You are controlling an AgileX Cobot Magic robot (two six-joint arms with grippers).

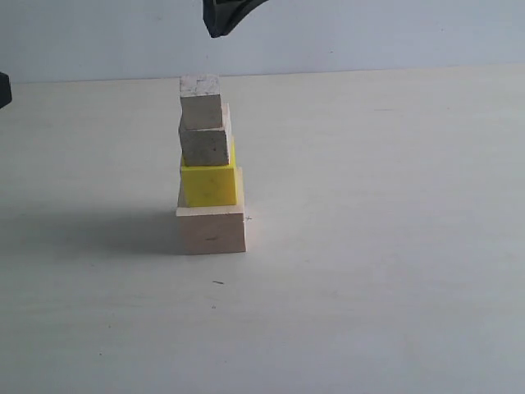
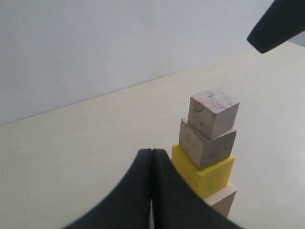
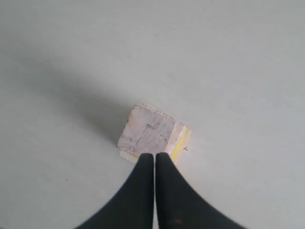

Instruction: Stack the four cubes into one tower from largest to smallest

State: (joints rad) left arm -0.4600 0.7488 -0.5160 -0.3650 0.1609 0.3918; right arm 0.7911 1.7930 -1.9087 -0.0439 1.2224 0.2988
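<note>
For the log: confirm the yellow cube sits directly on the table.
No, the yellow cube rests on the large pale cube.

A pale cream table point(image 1: 394, 246) meets a plain light grey-blue wall point(image 1: 369, 33).

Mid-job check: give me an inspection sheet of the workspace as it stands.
Surface: pale table, a few tiny dark specks.
Job's things: tower standing; large pale cube at the base, yellow cube on it, small wooden cube next, smallest cube on top; edges not flush.
Clutter: nothing seen.
Claws: left claw shut, empty, beside the tower; right claw shut, empty, above the tower, apart from it.
Cables: nothing seen.
Surroundings: plain pale wall behind.
</note>
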